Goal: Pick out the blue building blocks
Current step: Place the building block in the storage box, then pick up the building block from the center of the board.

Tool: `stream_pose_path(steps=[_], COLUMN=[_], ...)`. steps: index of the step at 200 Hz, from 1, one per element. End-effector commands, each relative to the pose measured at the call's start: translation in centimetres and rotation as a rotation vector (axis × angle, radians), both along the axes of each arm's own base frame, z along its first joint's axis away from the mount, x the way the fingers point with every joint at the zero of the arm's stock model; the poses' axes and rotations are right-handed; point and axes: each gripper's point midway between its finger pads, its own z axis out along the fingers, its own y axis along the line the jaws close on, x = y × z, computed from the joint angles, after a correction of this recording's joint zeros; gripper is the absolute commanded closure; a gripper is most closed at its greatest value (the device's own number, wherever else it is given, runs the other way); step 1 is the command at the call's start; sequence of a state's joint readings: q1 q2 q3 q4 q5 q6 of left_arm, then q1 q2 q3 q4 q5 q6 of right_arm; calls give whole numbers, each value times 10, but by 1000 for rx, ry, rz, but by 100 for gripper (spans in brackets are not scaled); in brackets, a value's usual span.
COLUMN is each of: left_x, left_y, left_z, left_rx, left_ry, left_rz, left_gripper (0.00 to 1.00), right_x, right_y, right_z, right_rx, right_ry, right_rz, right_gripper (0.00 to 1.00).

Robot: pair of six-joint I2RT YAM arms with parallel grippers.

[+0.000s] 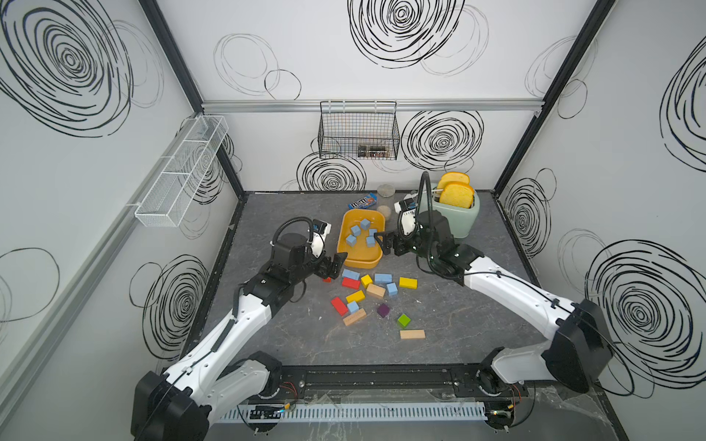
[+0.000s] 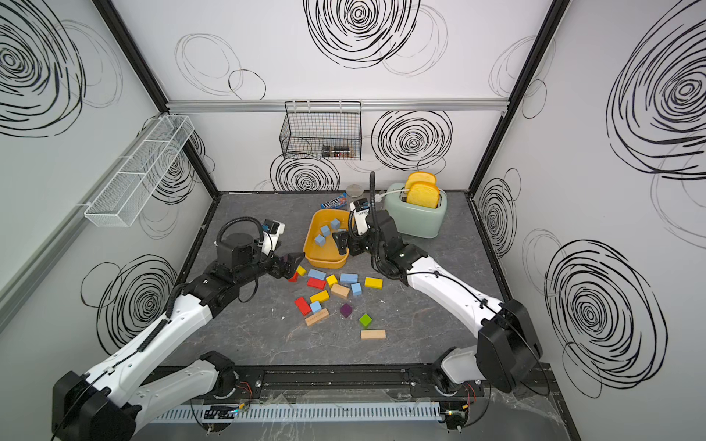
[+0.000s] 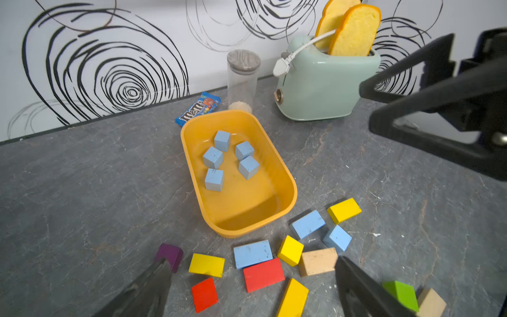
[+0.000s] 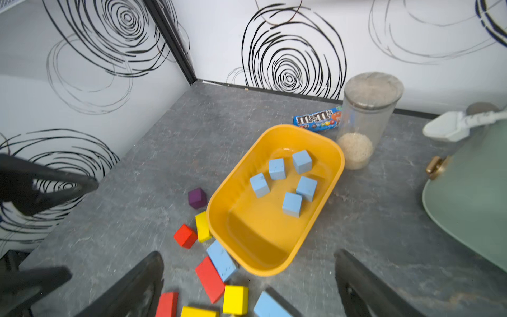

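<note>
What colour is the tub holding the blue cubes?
Orange-yellow tub, clearest in the left wrist view.

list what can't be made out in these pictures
Black wire basket: contents too small in both top views.
Yellow tray: in a top view the right gripper hides two of its blue cubes.
Blue brick: cut off by the right wrist view's bottom edge.

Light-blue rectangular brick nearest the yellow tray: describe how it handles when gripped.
Probably rigid: the light-blue rectangular brick has crisp edges, flat faces. Its matte paint should resist slipping. Lying flat, it likely won't roll, though the red rectangular brick beside it may shift.
</note>
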State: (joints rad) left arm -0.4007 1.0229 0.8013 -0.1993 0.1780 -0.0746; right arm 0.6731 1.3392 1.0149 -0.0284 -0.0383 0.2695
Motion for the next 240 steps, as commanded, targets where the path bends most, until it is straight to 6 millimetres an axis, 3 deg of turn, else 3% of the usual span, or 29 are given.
stream_pose_path(steps=[1, 31, 86, 119, 184, 240], left_x=[-12, -19, -52, -65, -76, -81], left_y=[0, 3, -25, -31, -39, -48], left_z=[-5, -22, -60, -79, -107, -138], left_rx=[13, 45, 89, 70, 48, 42], left_ry=[90, 199, 381, 454, 555, 637], left_rz=[5, 81, 109, 156, 168, 173], left_gripper=[4, 4, 4, 4, 0, 5], right_x=[-19, -45, -92, -119, -154, -172], right_y=[-9, -17, -24, -32, -46, -52], right_z=[2, -15, -59, -76, -112, -135], right_rx=[17, 12, 1, 18, 33, 44], right_ry=[-12, 30, 163, 201, 288, 329], right_rz=[-17, -2, 66, 80, 138, 178], right_gripper=[2, 2, 2, 2, 2, 2])
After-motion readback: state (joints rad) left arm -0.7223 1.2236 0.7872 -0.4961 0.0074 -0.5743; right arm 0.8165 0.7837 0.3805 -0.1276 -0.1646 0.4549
